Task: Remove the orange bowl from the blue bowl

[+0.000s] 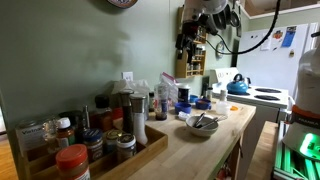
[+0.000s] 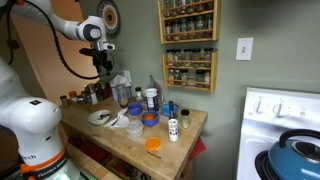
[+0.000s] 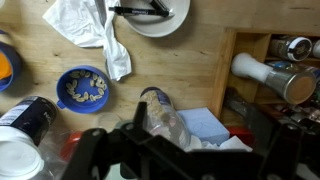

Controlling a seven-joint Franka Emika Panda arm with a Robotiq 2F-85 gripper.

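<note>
The orange bowl (image 2: 152, 144) sits by itself on the wooden counter near the front edge. In the wrist view it doesn't show. The blue bowl (image 2: 150, 120) stands apart from it, further back. In the wrist view the blue bowl (image 3: 83, 88) holds pale beige bits. My gripper (image 2: 103, 66) hangs high above the back of the counter, away from both. It looks open and empty in the wrist view (image 3: 180, 150). It also shows near the top of an exterior view (image 1: 196, 38).
A white bowl with metal utensils (image 3: 150, 15) and a white cloth (image 3: 95, 28) lie near the blue bowl. A grain jar (image 3: 160, 110), a pale blue block (image 3: 208, 126) and a wooden spice rack (image 3: 275, 70) lie below the gripper. A blue kettle (image 1: 238, 86) sits on the stove.
</note>
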